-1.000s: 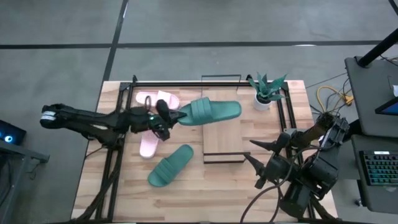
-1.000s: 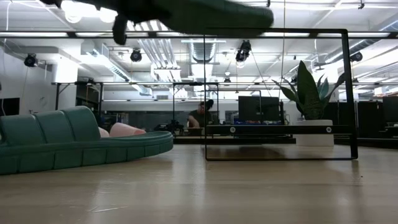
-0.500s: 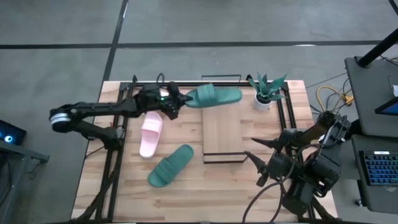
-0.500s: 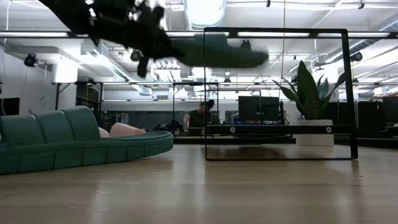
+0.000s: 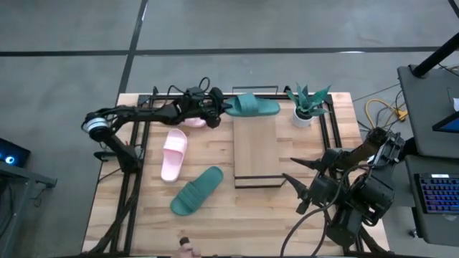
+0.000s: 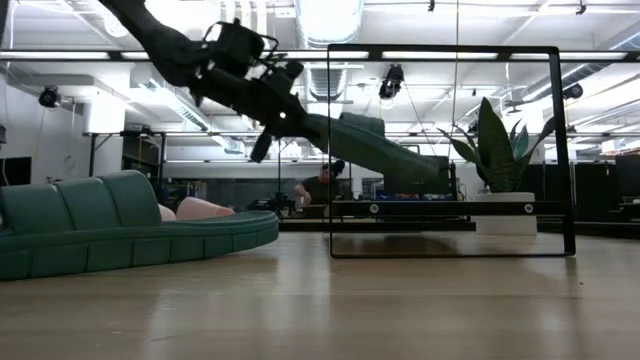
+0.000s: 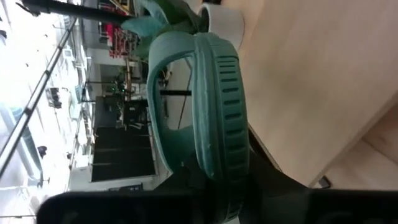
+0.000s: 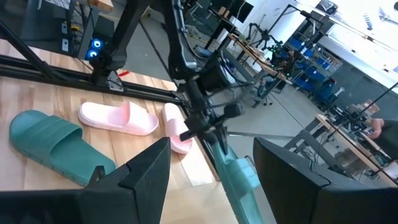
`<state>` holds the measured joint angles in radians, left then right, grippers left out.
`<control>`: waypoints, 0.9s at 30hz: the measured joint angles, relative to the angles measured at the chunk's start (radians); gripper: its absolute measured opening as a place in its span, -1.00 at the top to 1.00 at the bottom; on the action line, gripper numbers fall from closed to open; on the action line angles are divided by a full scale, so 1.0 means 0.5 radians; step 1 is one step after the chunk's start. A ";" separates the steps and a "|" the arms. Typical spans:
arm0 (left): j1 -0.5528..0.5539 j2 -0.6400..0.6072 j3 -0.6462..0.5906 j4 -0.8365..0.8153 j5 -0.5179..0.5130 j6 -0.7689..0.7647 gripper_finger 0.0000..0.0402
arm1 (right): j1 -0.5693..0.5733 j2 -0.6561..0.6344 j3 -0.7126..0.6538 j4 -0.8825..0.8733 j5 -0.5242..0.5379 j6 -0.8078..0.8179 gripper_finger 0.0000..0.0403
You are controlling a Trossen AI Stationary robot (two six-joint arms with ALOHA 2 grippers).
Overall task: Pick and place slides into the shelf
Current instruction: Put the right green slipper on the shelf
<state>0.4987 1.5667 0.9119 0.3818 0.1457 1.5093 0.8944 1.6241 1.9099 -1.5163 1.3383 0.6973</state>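
Note:
My left gripper (image 5: 212, 109) is at the table's far side, shut on a teal slide (image 5: 252, 106) held over the far end of the shelf (image 5: 256, 154), a light wood plank in a thin black wire frame (image 6: 450, 48). In the low view the held slide (image 6: 375, 150) slants inside the frame's outline. A second teal slide (image 5: 196, 190) and a pink slide (image 5: 174, 154) lie sole down on the table. Another pink slide (image 5: 188, 120) lies partly under the left arm. My right gripper (image 5: 301, 190) is open and empty at the near right. My left gripper pinches the teal slide's toe end (image 7: 214, 171) between its two fingers, one on each face of the sole. The fingers come from the table's left, slanting down, along the slide's length. The slide is lifted clear, its heel end (image 6: 425, 170) tilted down toward the right.
A potted plant (image 5: 308, 106) in a white pot stands at the far right beside the shelf. Black rails (image 5: 136, 165) run along the table's left and right sides. A person (image 6: 320, 185) sits far off in the room behind.
My left gripper has carried the teal slide toward the table's far edge and somewhat right, and down. The slide, first level, now tips heel-down over the shelf's far end. The pink slide on the left now lies uncovered.

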 joint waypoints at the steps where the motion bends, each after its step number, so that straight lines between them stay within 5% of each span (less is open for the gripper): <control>1: 0.015 0.029 0.022 0.001 0.015 0.000 0.91 | 0.000 0.000 0.000 -0.001 -0.002 -0.003 -0.09; 19: 0.090 0.257 0.109 -0.122 0.007 0.064 0.90 | 0.000 0.000 0.000 -0.048 -0.006 -0.003 -0.09; 27: 0.095 0.246 0.113 -0.149 0.006 -0.128 0.51 | -0.001 0.000 0.000 -0.049 -0.005 -0.003 -0.09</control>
<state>0.5461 1.6897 0.9686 0.3076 0.1487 1.4454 0.8941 1.6241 1.9099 -1.5406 1.3357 0.6956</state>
